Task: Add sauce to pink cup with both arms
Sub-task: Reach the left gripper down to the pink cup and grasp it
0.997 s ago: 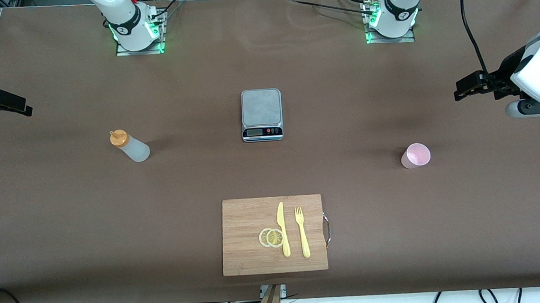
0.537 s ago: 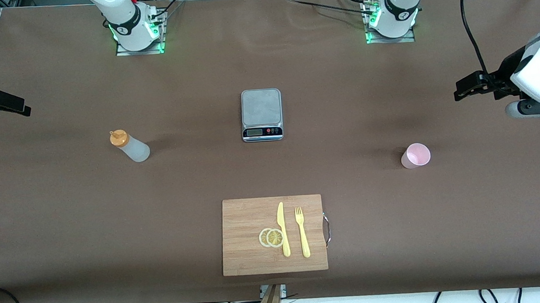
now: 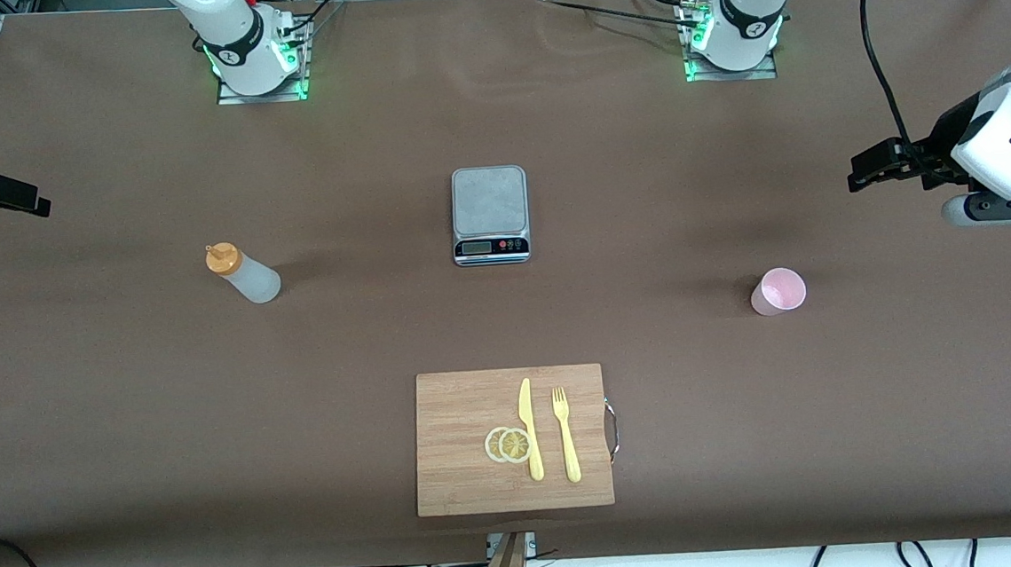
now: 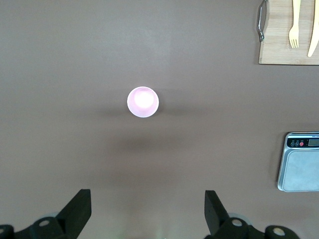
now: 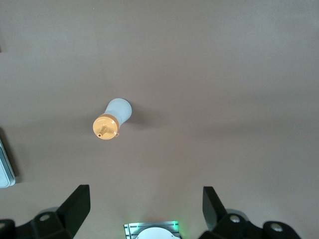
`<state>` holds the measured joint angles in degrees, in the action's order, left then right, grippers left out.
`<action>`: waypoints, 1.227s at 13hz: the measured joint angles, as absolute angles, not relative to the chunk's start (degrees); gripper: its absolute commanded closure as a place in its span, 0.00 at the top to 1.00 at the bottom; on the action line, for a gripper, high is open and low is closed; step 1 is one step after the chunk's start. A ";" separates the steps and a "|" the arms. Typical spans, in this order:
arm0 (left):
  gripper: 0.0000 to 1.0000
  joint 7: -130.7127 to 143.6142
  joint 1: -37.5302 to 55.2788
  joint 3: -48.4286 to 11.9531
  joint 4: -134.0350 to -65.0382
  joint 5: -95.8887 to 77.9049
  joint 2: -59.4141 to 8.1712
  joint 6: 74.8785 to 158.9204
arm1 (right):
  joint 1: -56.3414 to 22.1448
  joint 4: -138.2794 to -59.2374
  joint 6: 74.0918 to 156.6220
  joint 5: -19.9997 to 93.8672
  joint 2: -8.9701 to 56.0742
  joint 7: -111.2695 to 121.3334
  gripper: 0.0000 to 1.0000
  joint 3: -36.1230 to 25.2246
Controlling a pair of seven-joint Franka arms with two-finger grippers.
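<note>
Spanning the tabletop, bare brown cover; no writing is legible. Left gripper hangs wide open and empty over the left arm's end edge, right gripper likewise over the right arm's. Sauce stands toward the right arm's end, cup toward the left arm's.

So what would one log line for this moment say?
left claw: open, above pink cup | right claw: open, above sauce bottle | both untouched

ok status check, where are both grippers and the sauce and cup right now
Left gripper open, empty, up over the left arm's end of the table. Right gripper open, empty, over the right arm's end. Sauce bottle and pink cup upright, untouched. Nothing blocking.
</note>
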<state>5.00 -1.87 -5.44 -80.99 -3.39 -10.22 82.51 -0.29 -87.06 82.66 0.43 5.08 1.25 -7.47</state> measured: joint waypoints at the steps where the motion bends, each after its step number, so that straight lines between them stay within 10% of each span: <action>1: 1.00 5.00 -1.88 -5.43 -80.99 -3.39 -10.27 82.51 | -0.29 -87.06 82.59 0.43 5.08 1.25 1.00 -7.47; 9: 1.00 4.70 -2.00 -5.18 -83.39 -3.12 -13.40 84.80 | -0.31 -87.00 82.55 0.46 5.08 1.25 1.00 -7.39; 16: 1.00 3.65 -3.73 -4.47 -98.11 -2.20 -17.39 106.67 | -0.37 -86.93 82.55 0.51 5.08 1.25 1.00 -7.17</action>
